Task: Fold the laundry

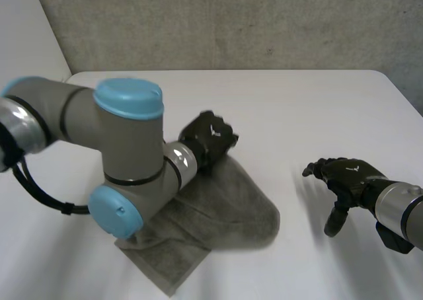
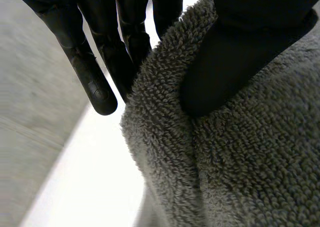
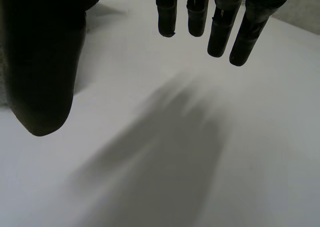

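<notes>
Fingers [image 2: 97, 79] of the left hand [image 1: 210, 140] are being pinched on the grey terry towel [image 1: 225, 214] edge; the spread right hand [image 1: 350, 178] is being held well apart over white tabletop [image 1: 297, 108].

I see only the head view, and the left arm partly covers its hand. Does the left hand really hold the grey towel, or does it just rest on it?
Observer: The left hand pinches it. In the left wrist view its thumb lies on the rolled edge of the grey towel, with the fingers behind that edge.
Operator: And the right hand, does it carry anything?
Observer: No. In the right wrist view the right hand has straight fingers, thumb apart, and the bare white table lies beneath its palm.
</notes>
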